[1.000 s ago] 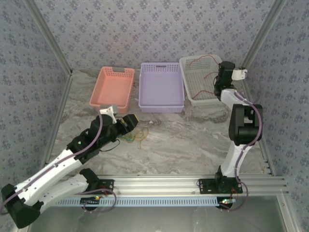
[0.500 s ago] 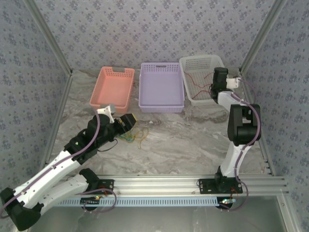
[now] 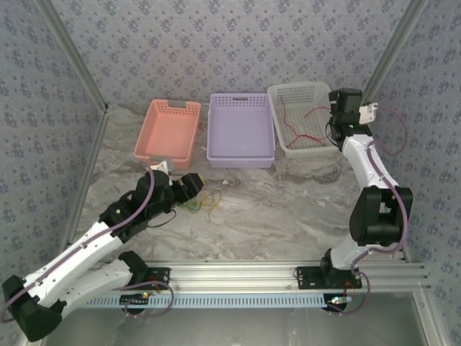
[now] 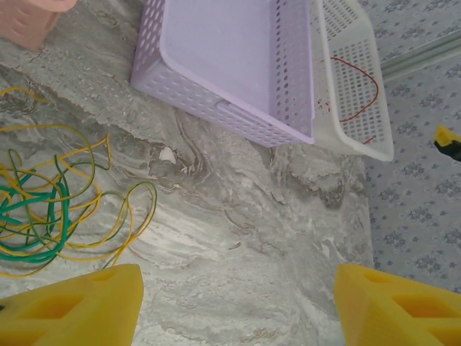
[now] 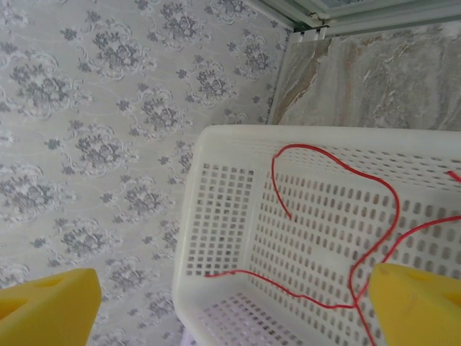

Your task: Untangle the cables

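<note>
- Table [image 3: 288, 209]: marbled; three baskets in a row at its far side.
- Purple basket [image 3: 240, 130] sits between the pink basket [image 3: 167, 130] and the white basket [image 3: 299, 88].
- Left gripper [image 4: 238, 303]: fingers spread wide, holding nothing, well above the table just beside the tangle.
- Right gripper [image 5: 230, 303]: fingers spread, holding nothing, above the white basket.
- Yellow and green cables [image 4: 43, 209]: tangled on the table in front of the purple basket.
- Red cable [image 5: 299, 146]: lying in the white basket.

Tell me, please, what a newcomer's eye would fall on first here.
A peach basket, a lilac basket and a white basket line the far side, a red cable looped in the white one. A yellow and green tangle lies on the table by the left gripper.
</note>
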`<state>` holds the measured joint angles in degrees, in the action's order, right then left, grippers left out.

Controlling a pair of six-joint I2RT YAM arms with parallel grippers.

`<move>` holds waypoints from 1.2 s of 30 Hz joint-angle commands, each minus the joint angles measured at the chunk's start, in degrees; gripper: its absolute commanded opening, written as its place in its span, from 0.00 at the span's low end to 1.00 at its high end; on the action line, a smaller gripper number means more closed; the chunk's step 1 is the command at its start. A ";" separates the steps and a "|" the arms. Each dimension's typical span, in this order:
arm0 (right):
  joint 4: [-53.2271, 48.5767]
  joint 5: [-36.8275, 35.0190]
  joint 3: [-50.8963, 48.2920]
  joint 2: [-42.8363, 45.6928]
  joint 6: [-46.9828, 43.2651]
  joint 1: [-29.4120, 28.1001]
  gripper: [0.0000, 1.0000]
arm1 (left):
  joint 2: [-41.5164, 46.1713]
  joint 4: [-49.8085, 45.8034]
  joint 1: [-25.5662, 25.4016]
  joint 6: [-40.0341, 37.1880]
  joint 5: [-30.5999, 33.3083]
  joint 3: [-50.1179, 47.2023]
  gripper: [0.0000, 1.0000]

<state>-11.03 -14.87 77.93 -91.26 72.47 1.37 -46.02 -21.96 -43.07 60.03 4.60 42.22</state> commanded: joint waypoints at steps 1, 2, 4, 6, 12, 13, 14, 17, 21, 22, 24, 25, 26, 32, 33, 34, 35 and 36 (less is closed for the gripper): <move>-6.85 1.86 0.47 4.94 -6.28 -0.22 0.93 | -0.01 -2.55 0.59 0.74 1.61 1.49 0.71; -7.17 2.55 0.21 6.16 -7.97 -0.46 0.92 | -0.18 -3.45 0.89 0.65 1.78 1.74 0.71; -9.92 3.88 0.20 9.00 -12.17 -1.60 0.89 | -0.72 -5.63 2.17 0.31 1.39 2.13 0.71; -11.49 4.01 -0.70 12.00 -17.06 -4.43 0.87 | -1.26 -7.45 4.56 -0.14 0.06 2.17 0.71; -6.78 7.01 -12.23 18.83 -33.21 -24.23 0.73 | -3.27 -6.60 17.28 -2.57 -9.31 -1.48 0.71; -5.99 7.90 -14.61 18.72 -34.82 -28.13 0.72 | -4.24 -5.86 20.02 -3.29 -11.23 -2.47 0.70; -4.99 9.29 -16.82 18.12 -35.86 -31.48 0.71 | -5.41 -4.64 22.66 -3.78 -13.52 -3.73 0.70; -1.94 15.17 -21.24 13.76 -35.90 -39.99 0.67 | -9.80 -0.96 27.54 -6.83 -17.63 -6.27 0.67; 0.25 18.10 -21.86 5.50 -35.93 -49.73 0.67 | -17.88 1.91 30.24 -9.37 -19.11 -8.34 0.63; 0.72 18.51 -21.43 3.24 -35.93 -51.52 0.68 | -19.46 4.60 30.70 -8.82 -20.73 -9.47 0.61; 1.07 18.82 -20.10 -1.00 -35.54 -54.32 0.68 | -21.45 8.68 30.76 -7.31 -21.28 -11.53 0.61; 1.17 18.59 -19.31 -2.76 -34.54 -55.42 0.68 | -22.05 10.53 30.76 -6.43 -21.03 -12.56 0.61; 1.83 18.31 -18.72 -4.64 -33.69 -56.29 0.69 | -22.61 12.42 30.76 -5.69 -20.75 -13.52 0.60; 4.65 18.11 -15.64 -13.14 -29.77 -58.88 0.62 | -26.18 20.21 30.78 -2.76 -20.10 -16.52 0.50; 5.58 18.38 -15.45 -14.13 -29.31 -58.97 0.61 | -26.71 21.07 30.73 -2.49 -20.11 -16.85 0.48; 6.50 18.52 -15.31 -14.94 -28.77 -59.02 0.58 | -27.50 21.79 30.72 -2.29 -20.07 -16.96 0.44; 7.08 18.42 -15.10 -15.78 -28.27 -59.10 0.56 | -28.32 22.47 30.73 -2.10 -20.20 -16.99 0.39; 7.44 18.30 -14.92 -16.35 -27.94 -59.12 0.54 | -28.87 23.35 30.68 -1.92 -20.47 -17.06 0.34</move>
<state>-5.98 3.49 61.30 -105.86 42.11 -57.34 -73.34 -4.05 -12.47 57.10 -14.81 25.78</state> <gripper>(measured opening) 0.547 0.375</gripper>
